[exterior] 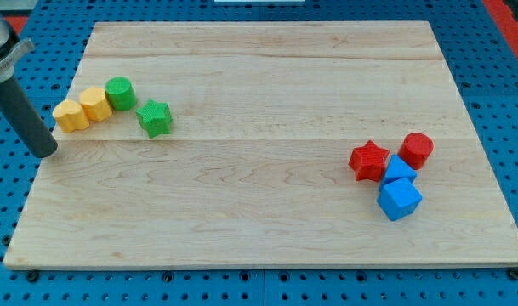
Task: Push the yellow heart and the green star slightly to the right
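Tip [46, 153] down at tabletop [259, 212] left edge, no gripper to clench; yellow heart [71, 116] just right, green star [155, 118] beyond; risks dragging yellow hexagon [95, 104], green cylinder [120, 93] along

Arm end: straight dark grey to black cylindrical rod, matte, unmarked. Its tip [46, 153] is blunt and round. Upper end joins a lighter grey metallic collar, partly cut off by the frame.

Yellow hexagon [95, 103], green cylinder [120, 93], red star [369, 160], red cylinder [417, 150], blue cube, blue triangle.
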Robot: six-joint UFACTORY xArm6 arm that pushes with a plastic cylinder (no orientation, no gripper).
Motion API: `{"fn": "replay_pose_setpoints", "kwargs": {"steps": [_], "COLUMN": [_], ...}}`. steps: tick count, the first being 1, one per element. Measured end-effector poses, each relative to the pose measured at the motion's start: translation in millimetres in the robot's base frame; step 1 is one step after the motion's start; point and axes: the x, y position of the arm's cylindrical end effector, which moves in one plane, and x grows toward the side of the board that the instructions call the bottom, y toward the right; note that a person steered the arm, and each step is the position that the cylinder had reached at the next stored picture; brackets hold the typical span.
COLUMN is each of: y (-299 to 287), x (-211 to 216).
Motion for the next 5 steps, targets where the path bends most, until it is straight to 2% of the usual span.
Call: {"fn": "replay_pose_setpoints", "kwargs": {"steps": [2, 3, 4, 5], "y": [-2.4, -17.8, 7.0, 63.4], "x": [-0.8, -35.7, -45.7, -53.1]}}
